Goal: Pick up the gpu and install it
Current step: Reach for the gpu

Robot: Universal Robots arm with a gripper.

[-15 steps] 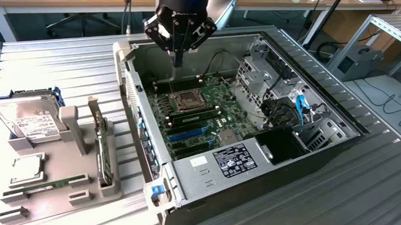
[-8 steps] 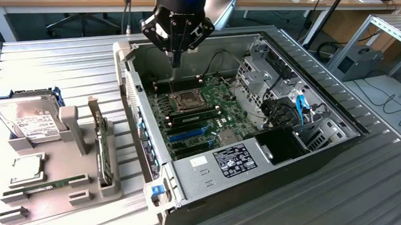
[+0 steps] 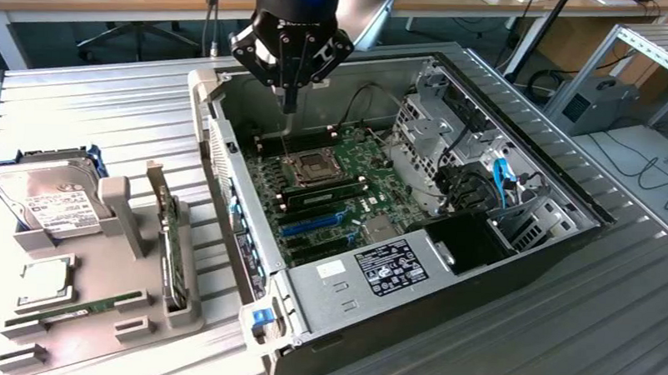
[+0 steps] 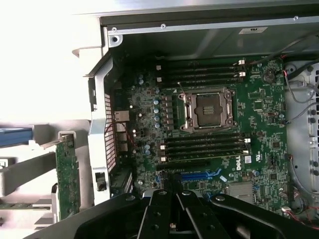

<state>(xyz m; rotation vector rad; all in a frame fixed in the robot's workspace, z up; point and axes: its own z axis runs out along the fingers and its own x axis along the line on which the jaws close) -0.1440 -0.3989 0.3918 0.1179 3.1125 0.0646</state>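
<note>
The gpu (image 3: 172,253) is seen standing on edge in a slot of the grey holder (image 3: 120,209) at the exterior view's left. It is untouched and well apart from the end effector (image 3: 289,102). The end effector is held over the open computer case (image 3: 229,167), above the motherboard (image 3: 351,167) and near the processor socket (image 3: 309,166). Its fingers are pressed together and nothing is carried. A hard drive (image 3: 47,201) is lodged in the same holder, and everything is set on a ribbed metal desk (image 3: 104,96).

It is judged that so thin a card, wedged upright close to the holder's wall, could be tipped or scraped if gripped off centre. The case's side wall, which is placed between holder and motherboard, could be struck by a card carried low. A card lowered askew could be jammed against the blue slot (image 3: 310,224).

The gpu's lower edge is hidden by the holder, and its fan face cannot be made out. In the wrist view, the blue slot is partly covered by the end effector.
</note>
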